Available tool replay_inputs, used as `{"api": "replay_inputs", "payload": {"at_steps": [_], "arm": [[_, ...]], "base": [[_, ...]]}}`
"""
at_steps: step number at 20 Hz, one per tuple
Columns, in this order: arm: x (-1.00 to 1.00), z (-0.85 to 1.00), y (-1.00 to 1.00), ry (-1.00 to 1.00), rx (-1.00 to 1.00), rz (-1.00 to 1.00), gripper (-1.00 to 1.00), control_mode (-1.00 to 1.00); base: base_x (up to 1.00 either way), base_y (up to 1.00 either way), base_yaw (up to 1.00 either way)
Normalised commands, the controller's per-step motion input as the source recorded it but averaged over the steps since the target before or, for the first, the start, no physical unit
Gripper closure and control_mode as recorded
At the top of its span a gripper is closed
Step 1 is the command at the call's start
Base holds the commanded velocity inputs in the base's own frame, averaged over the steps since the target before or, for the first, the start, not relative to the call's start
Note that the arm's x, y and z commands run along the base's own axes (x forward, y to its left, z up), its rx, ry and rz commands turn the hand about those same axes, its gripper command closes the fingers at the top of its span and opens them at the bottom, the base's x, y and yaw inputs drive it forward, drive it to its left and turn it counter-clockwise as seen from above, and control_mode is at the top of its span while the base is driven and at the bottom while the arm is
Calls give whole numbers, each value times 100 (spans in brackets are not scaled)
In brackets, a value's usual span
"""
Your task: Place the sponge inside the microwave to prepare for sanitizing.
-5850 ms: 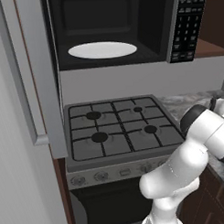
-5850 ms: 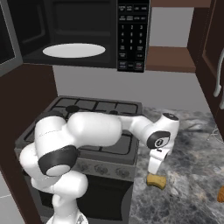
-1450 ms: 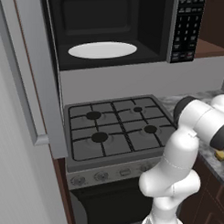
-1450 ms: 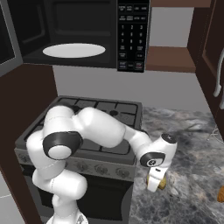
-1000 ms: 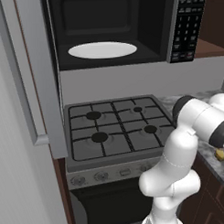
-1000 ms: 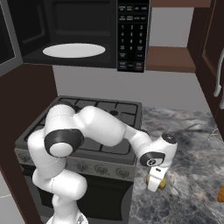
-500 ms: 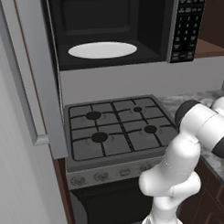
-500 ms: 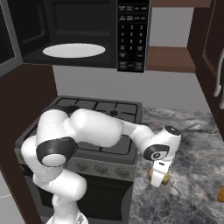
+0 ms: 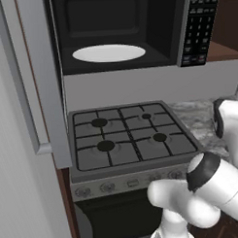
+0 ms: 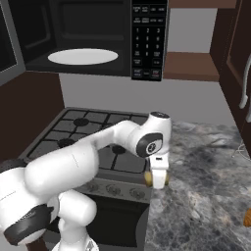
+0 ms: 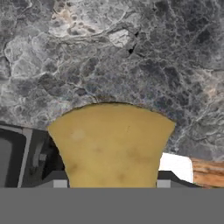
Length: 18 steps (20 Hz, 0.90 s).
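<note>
The sponge (image 11: 113,144), a yellowish-tan block, sits between my gripper's (image 11: 111,183) two dark fingertips (image 11: 59,181), held above the grey stone counter (image 11: 131,57). In the right base view the gripper (image 10: 158,182) points down at the counter's left end beside the stove, with the sponge (image 10: 148,179) showing at both sides of the fingers. The microwave (image 10: 88,39) hangs above the stove, its door (image 9: 37,75) swung open to the left. Its white round plate (image 9: 109,53) lies in the black cavity.
A grey gas stove (image 9: 129,137) stands under the microwave, with knobs along its front. The marbled counter (image 10: 211,176) runs to the right; a small orange thing (image 10: 247,218) lies at its right edge. Dark cabinets with a silver handle (image 10: 243,83) stand at the far right.
The jaws have closed on the sponge. The gripper has then risen off the counter with it and shifted left toward the stove, the arm's elbow swinging lower.
</note>
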Motion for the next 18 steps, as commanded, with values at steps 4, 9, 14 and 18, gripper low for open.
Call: {"api": "replay_inputs", "payload": {"at_steps": [4,9,14,18], "arm": [[-4,79,96,-9,-7,46,100,-100],[-1,61,96,-15,-21,54,100,-100],[-7,35,79,-34,-22,56,100,-100],[-1,59,38,-24,-8,68,100,-100]], "base": [[0,0,0],[0,0,0],[0,0,0],[0,0,0]]}}
